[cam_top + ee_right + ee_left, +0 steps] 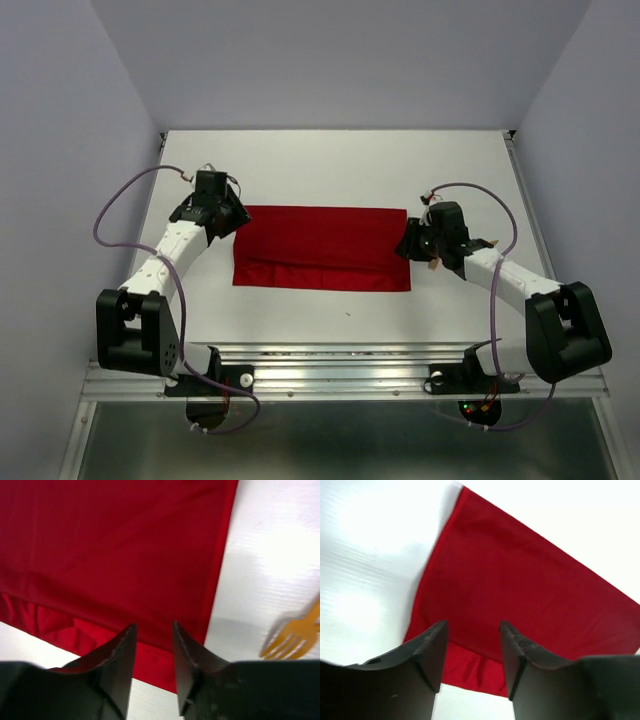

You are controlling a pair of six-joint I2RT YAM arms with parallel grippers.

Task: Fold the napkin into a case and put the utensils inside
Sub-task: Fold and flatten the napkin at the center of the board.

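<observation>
Top external: napkin (322, 247) ends under L hand (234, 222) & R hand (408, 243), both spread.

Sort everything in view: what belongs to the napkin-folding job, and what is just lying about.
Job: red napkin; left hand and right hand, both open at the napkin's ends.
Not the job: orange fork; white table; purple cables.
</observation>
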